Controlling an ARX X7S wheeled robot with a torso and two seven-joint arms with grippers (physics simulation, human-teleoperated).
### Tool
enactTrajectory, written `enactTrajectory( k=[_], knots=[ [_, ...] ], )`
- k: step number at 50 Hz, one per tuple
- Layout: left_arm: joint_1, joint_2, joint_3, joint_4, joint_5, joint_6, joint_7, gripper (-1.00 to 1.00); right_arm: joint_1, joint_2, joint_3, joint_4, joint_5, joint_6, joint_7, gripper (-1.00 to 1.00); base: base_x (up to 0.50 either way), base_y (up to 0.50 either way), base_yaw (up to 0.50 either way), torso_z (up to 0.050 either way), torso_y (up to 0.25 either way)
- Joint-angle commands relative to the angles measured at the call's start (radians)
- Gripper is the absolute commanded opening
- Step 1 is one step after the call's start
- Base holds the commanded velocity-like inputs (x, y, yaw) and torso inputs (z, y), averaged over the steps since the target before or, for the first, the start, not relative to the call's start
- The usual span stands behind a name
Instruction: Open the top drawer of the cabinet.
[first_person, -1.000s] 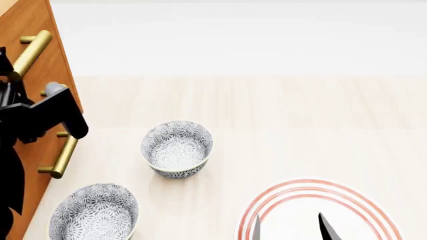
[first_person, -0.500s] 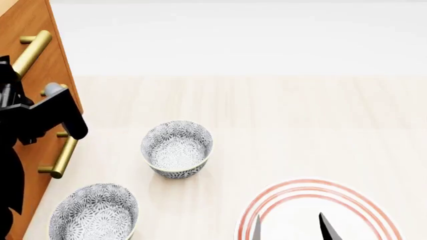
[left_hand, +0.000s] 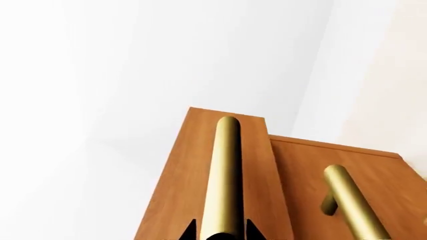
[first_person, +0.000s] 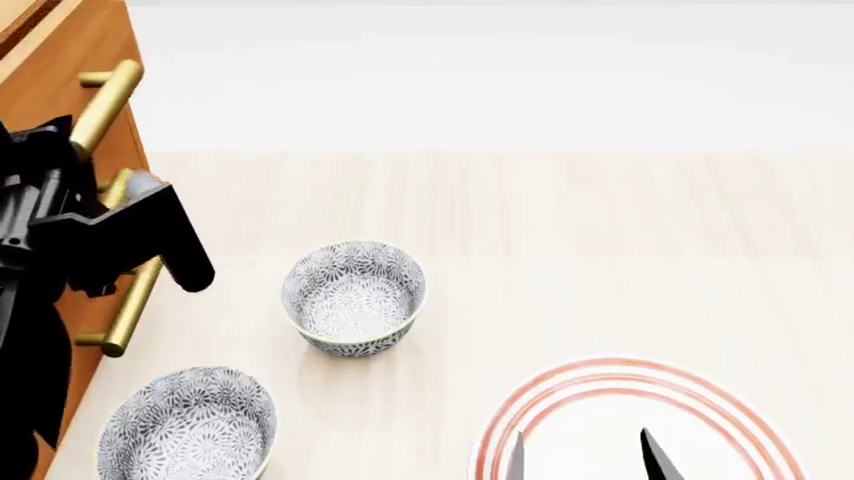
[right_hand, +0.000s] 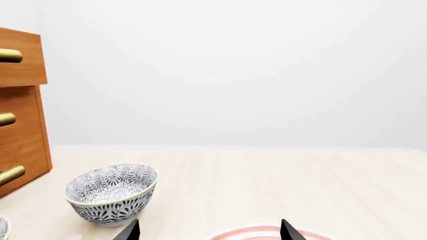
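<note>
The cabinet (right_hand: 20, 105) stands at the far left edge of the bench (first_person: 561, 220), and everything else is placed from it. Its top drawer (right_hand: 21, 57) sits proud of the two drawers beneath: in the right wrist view the top front juts out past the lower cabinet face, so it is partly pulled out. In the left wrist view the top drawer's front (left_hand: 200, 175) likewise stands ahead of the next front beside it.

The left claw (left_hand: 221, 231) is on the top drawer's brass handle (left_hand: 223, 175). Its two dark fingertips (left_hand: 189, 231) sit tight against either side of the bar, so the claw is closed around the handle. In the head view the black left arm hides most of the grip, with the upper end of the handle (first_person: 110, 105) showing above it.

The middle drawer's handle (left_hand: 352, 202) is free, as is the lowest handle (first_person: 130, 305).

Just out from the cabinet's foot, a patterned bowl (first_person: 354, 297) sits on the bench, and a second patterned bowl (first_person: 188, 424) lies nearer the robot, close to the cabinet's front.

Well away from the cabinet, the right claw (right_hand: 210, 231) hangs over a red-ringed plate (first_person: 747, 420), its fingertips spread apart and holding nothing.
</note>
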Motion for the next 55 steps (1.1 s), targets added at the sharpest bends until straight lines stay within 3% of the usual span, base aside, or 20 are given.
enactTrajectory(
  k=[1, 42, 43, 48, 55],
  knots=[
    [0.041, 0.011, -0.002, 0.146, 0.11, -0.033, 0.022, -1.0, -0.005, -0.022, 0.036, -0.007, -0.006, 0.006, -0.007, 1.0, -0.01, 0.0, 0.01, 0.0, 0.0],
    [0.073, -0.008, 0.037, 0.369, 0.172, -0.095, 0.064, -1.0, -0.002, -0.009, 0.03, -0.002, 0.006, -0.002, 0.0, 1.0, -0.01, 0.0, 0.0, 0.0, 0.005],
    [0.076, -0.009, 0.035, 0.378, 0.171, -0.095, 0.065, 1.0, -0.002, -0.009, 0.03, 0.0, 0.007, -0.004, 0.0, 1.0, 0.0, 0.0, 0.0, 0.0, 0.0],
    [0.108, -0.018, 0.035, 0.475, 0.188, -0.121, 0.067, 1.0, 0.0, -0.009, 0.027, 0.005, 0.006, -0.005, 0.001, 1.0, 0.0, 0.0, 0.0, 0.0, 0.0],
    [0.187, -0.038, 0.092, 0.757, 0.288, -0.208, 0.087, 1.0, -0.002, -0.009, 0.023, 0.01, 0.004, -0.013, 0.001, 1.0, 0.0, 0.0, 0.0, 0.0, 0.0]
  ],
)
